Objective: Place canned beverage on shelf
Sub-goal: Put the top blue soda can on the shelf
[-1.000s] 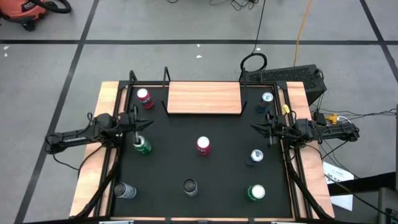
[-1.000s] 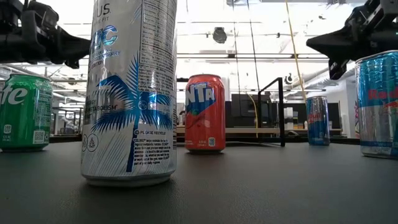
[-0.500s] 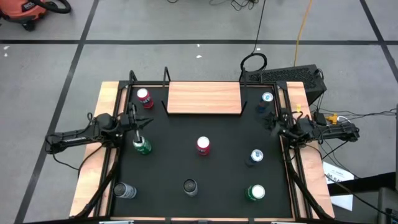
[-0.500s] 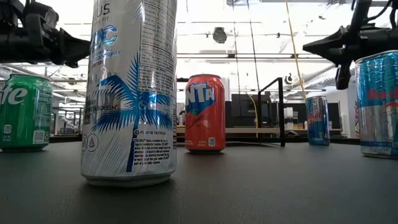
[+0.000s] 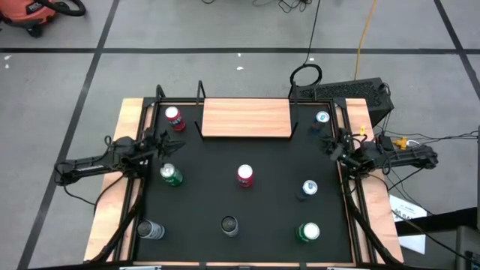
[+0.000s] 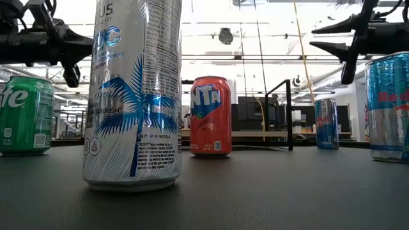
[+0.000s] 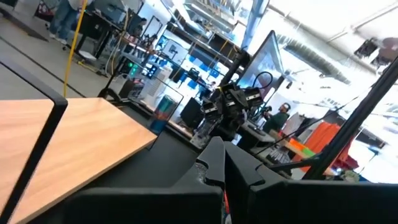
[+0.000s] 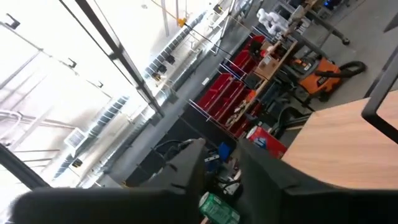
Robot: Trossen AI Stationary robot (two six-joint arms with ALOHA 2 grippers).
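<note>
Since the earlier frame, the right gripper (image 5: 335, 140) has been turned, fingers parted and empty; the left gripper (image 5: 160, 138) is clenched, empty. Eight cans are counted only from above; the shelf (image 5: 247, 118) lies bare at the far edge, largely hidden in the low view.

We see a black tabletop (image 5: 270, 196) framed in light wood. At its far edge lies the shelf (image 5: 246, 118) — a bare light-wood board. Eight cans stand scattered on the black: red (image 5: 173, 118), green (image 5: 171, 175), red-pink (image 5: 245, 175), two blue (image 5: 321, 120) (image 5: 308, 189), silver (image 5: 150, 229), green (image 5: 309, 233) — and a dark one (image 5: 229, 224).
</note>
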